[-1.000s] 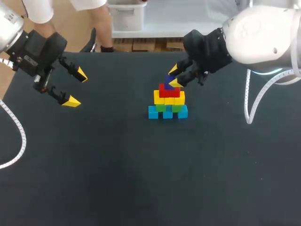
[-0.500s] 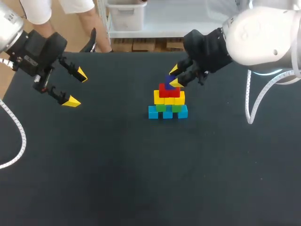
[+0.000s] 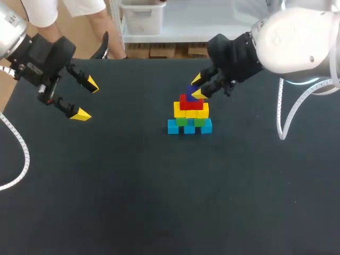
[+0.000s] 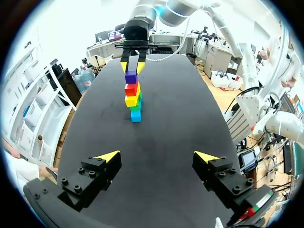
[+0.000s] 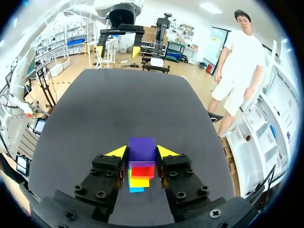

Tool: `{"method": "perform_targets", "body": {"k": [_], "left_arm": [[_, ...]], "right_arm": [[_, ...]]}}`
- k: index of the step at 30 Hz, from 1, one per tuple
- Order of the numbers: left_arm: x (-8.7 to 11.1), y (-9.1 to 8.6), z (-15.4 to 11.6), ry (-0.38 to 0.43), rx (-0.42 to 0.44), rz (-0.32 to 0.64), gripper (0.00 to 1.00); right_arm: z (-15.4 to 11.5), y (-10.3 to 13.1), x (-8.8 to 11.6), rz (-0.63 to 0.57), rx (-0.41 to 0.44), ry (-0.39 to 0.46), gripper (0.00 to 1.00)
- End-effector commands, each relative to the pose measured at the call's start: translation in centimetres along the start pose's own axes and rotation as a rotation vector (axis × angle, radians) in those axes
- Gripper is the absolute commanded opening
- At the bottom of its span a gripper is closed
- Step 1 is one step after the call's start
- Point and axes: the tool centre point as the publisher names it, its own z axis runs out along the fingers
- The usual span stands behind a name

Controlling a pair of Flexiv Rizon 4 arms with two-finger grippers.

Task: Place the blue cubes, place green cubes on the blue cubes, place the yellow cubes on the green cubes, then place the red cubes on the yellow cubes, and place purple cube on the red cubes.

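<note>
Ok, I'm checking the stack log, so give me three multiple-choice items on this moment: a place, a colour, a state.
1. Where is the purple cube? A) on the red cubes B) beneath the blue cubes C) in the left claw
2. Which colour sits directly on the blue cubes? A) red B) green C) purple
3. The left claw is: A) shut on a cube B) shut, empty C) open, empty
Answers: 1 A, it is the topmost cube; 2 B, the green cubes lie right above them; 3 C, its tips stand wide apart, nothing between.
</note>
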Motion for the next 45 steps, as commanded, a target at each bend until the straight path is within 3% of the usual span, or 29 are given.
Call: {"method": "perform_targets", "body": {"k": [1,17,21,22,23,24,27,31,37,40,45], "left_arm": [[0.0,0.1,0.0,0.001,0.001,0.000,1.00],[0.0,0.1,0.0,0.001,0.001,0.000,1.00],[0.0,0.1,0.0,0.001,0.001,0.000,1.00],[0.0,0.1,0.0,0.001,0.001,0.000,1.00],[0.0,0.1,0.0,0.001,0.001,0.000,1.00],[0.0,0.1,0.0,0.001,0.001,0.000,1.00],[0.0,0.1,0.0,0.001,0.001,0.000,1.00],[0.0,0.1,0.0,0.001,0.001,0.000,1.00],[0.0,0.1,0.0,0.001,0.001,0.000,1.00],[0.0,0.1,0.0,0.001,0.001,0.000,1.00],[0.0,0.1,0.0,0.001,0.001,0.000,1.00]], "right_arm": [[0.1,-0.2,0.0,-0.001,-0.004,-0.002,0.33],[0.2,-0.3,0.1,0.004,-0.004,-0.003,0.47],[0.0,-0.4,0.0,0.006,-0.008,-0.017,0.55],[-0.2,-0.4,-0.1,0.007,-0.009,-0.020,0.65],[-0.3,-0.4,-0.3,0.006,-0.012,-0.029,0.83],[-0.5,-0.4,-0.4,0.002,-0.015,-0.036,0.89],[-0.7,-0.3,-0.5,-0.011,-0.018,-0.035,0.89],[-1.4,-0.3,-0.5,-0.015,-0.016,-0.038,1.00],[-3.8,0.6,0.3,0.032,-0.033,-0.154,1.00],[-5.6,1.0,1.6,0.078,-0.050,-0.267,1.00],[-8.0,1.6,4.0,0.117,-0.014,-0.328,1.00]]}}
